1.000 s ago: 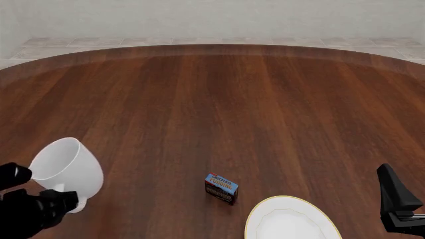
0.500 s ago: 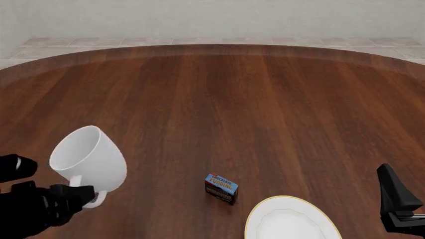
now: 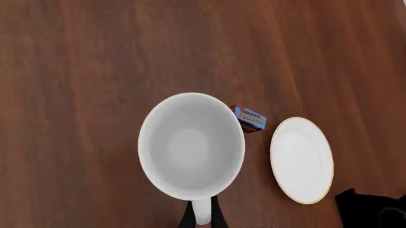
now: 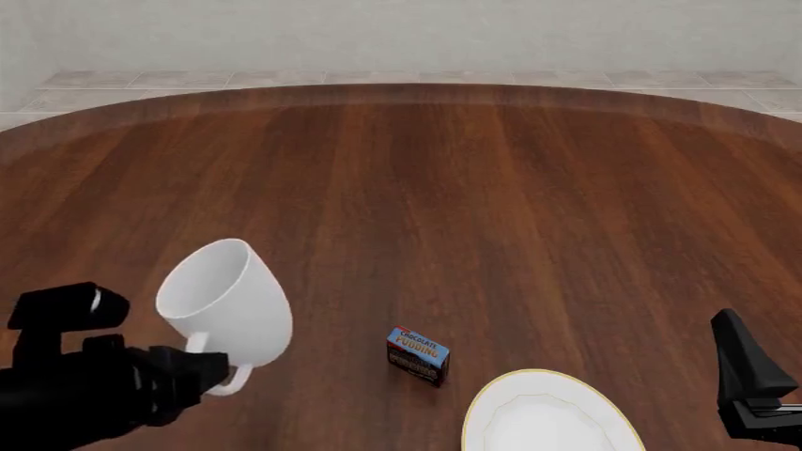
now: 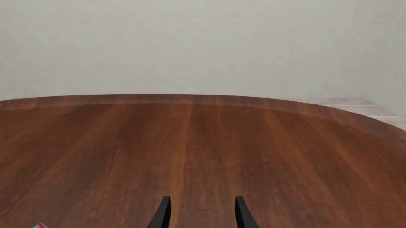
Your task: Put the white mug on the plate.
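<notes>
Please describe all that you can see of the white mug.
The white mug is plain, glossy and ceramic-looking, slightly tapered, with one loop handle. It is empty, tilted, and lifted above the wooden table. The left gripper is shut on its handle; nothing else touches it. It hangs left of the small box and the plate.

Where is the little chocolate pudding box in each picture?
Front view: the pudding box sits low and near the middle, between the white mug and the plate.
Left wrist view: the box shows beside the mug's rim, between it and the plate.
Right wrist view: only a tiny corner shows at the picture's edge.
Shared landmark: the wooden table.
</notes>
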Tool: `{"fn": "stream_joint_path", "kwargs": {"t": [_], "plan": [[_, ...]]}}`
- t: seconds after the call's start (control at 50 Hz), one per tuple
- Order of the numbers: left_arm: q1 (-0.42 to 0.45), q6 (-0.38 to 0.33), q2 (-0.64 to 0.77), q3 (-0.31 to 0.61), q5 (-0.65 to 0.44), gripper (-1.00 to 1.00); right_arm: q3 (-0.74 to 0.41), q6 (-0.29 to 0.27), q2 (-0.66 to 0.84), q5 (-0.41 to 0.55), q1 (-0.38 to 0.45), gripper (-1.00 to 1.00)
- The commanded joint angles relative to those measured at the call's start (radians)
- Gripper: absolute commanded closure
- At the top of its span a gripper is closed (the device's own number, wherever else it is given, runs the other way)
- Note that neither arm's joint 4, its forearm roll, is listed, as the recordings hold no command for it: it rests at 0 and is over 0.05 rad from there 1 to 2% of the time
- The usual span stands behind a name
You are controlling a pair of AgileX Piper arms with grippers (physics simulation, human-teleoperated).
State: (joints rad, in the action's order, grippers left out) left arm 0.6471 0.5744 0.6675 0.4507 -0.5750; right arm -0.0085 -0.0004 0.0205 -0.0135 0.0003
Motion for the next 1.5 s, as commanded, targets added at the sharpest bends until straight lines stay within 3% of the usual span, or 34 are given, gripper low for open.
{"fn": "stream_joint_path", "kwargs": {"t": [0.02, 0.3, 0.9, 1.5], "plan": [[0.073, 0.024, 0.057, 0.006, 0.053, 1.0, 0.001, 0.0, 0.004, -0.001, 0.0, -1.0], [0.11, 0.026, 0.106, 0.0, 0.093, 1.0, 0.001, 0.0, 0.003, -0.001, 0.0, -1.0], [0.092, 0.002, 0.129, -0.018, 0.112, 1.0, 0.001, 0.0, 0.003, -0.001, -0.001, -1.0], [0.318, 0.033, 0.399, 0.13, 0.251, 1.0, 0.001, 0.0, 0.003, -0.001, 0.0, -1.0]]}}
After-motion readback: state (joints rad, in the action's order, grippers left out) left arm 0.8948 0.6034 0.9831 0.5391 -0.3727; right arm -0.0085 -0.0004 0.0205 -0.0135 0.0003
